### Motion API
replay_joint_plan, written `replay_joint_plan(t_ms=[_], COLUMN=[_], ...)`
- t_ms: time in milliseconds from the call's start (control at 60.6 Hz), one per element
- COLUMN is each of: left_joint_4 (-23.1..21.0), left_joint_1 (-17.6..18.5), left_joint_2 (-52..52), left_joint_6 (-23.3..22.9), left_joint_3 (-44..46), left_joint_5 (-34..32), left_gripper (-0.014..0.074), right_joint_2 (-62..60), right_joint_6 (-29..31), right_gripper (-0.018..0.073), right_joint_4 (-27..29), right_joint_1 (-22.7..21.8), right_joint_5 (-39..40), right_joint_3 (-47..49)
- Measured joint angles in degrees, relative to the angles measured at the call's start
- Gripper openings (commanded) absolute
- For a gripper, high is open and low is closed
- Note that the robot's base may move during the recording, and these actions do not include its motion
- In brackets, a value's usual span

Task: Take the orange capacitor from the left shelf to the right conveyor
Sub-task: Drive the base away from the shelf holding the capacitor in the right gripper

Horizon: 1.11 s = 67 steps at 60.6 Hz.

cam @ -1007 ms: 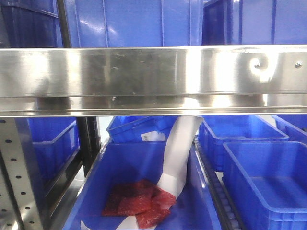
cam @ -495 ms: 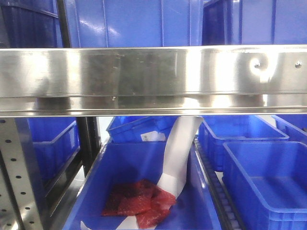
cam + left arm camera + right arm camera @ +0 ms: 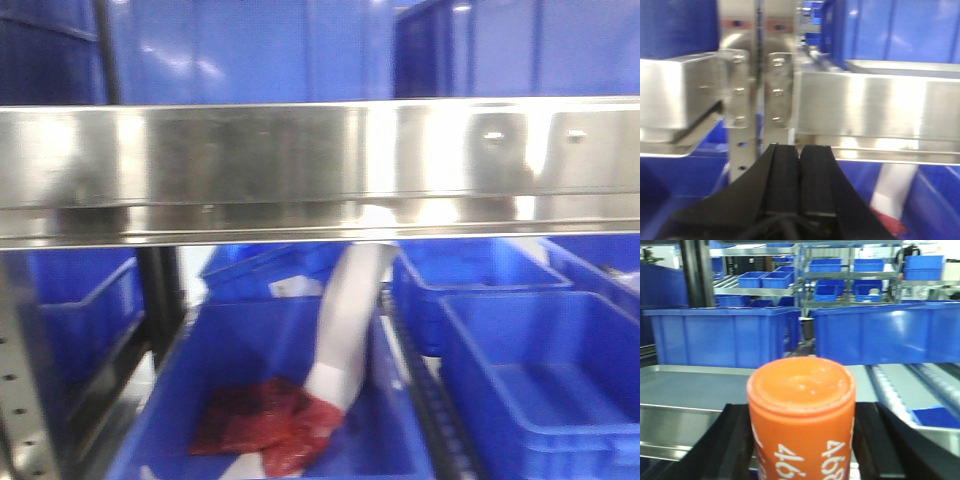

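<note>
A: State of right fingers (image 3: 732, 440)?
B: Clamped on small orange cylinder capacitor (image 3: 801, 415), white "4680" print, upright between them.
A: And left fingers (image 3: 785, 175)?
B: Pressed together, empty; shiny steel shelf rail (image 3: 865, 105) beyond them.

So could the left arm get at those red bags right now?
Probably not directly: the left gripper, jaws together, faces the steel rail, and the red bags lie lower, beneath it. It would likely need to dip under and open first.

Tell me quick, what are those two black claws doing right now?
Left gripper: closed, nothing between its black jaws.
Right gripper: closed on the orange capacitor, a small white-lettered cylinder.
</note>
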State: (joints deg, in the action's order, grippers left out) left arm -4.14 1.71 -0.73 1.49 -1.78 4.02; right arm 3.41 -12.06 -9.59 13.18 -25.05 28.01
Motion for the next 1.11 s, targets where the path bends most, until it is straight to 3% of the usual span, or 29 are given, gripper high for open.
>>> replay_joint_plan(t_ms=[1106], left_joint_4=[0.0], left_joint_1=[0.0], left_joint_2=[0.0], left_joint_6=[0.0], left_joint_3=[0.0], left_joint_5=[0.0], left_gripper=[-0.0127], right_joint_2=[0.0], right_joint_6=[0.0], right_gripper=[0.0067], right_joint_4=[0.0], right_joint_1=[0.0], right_joint_5=[0.0], right_joint_3=[0.0])
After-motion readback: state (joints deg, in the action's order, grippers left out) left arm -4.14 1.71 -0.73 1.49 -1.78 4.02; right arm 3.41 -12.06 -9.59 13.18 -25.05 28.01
